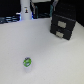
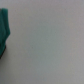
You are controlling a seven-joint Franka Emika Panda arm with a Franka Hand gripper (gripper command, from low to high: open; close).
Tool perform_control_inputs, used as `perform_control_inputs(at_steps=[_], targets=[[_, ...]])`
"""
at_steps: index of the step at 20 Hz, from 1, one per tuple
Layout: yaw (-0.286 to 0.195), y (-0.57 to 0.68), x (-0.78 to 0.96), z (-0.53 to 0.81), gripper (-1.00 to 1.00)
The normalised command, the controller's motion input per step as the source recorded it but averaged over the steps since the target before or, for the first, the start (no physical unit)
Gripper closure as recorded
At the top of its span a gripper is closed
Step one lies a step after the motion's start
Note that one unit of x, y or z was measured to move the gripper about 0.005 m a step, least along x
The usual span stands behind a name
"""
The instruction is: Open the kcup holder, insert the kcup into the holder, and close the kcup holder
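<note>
We see a pale table (image 1: 45,55) under bright light: the pod (image 1: 27,62) sits alone near its front, well apart from the black box (image 1: 63,24) at the back. We cannot tell the claw's state.

The exterior view looks down at a slant from above across the white counter (image 1: 45,50), far enough off to take in the kcup (image 1: 27,62) near its lower edge and the kcup holder (image 1: 64,23) toward the exterior view's right; the wrist view sits close over bare counter (image 2: 50,45), blurred, with a green shape (image 2: 4,30) at one edge; both share the counter surface.
</note>
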Motion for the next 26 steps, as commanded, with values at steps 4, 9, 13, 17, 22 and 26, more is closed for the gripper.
perform_control_inputs(at_steps=[4, 9, 13, 17, 22, 26], targets=[[-0.179, 0.72, -0.20, 0.07, -1.00], [-0.181, 0.75, -0.16, 0.05, -1.00], [-0.185, 0.82, -0.06, 0.01, -1.00], [-0.184, 0.83, -0.08, -0.03, -1.00], [-0.178, 0.74, -0.18, -0.10, -1.00], [-0.168, 0.63, -0.18, -0.17, -1.00]])
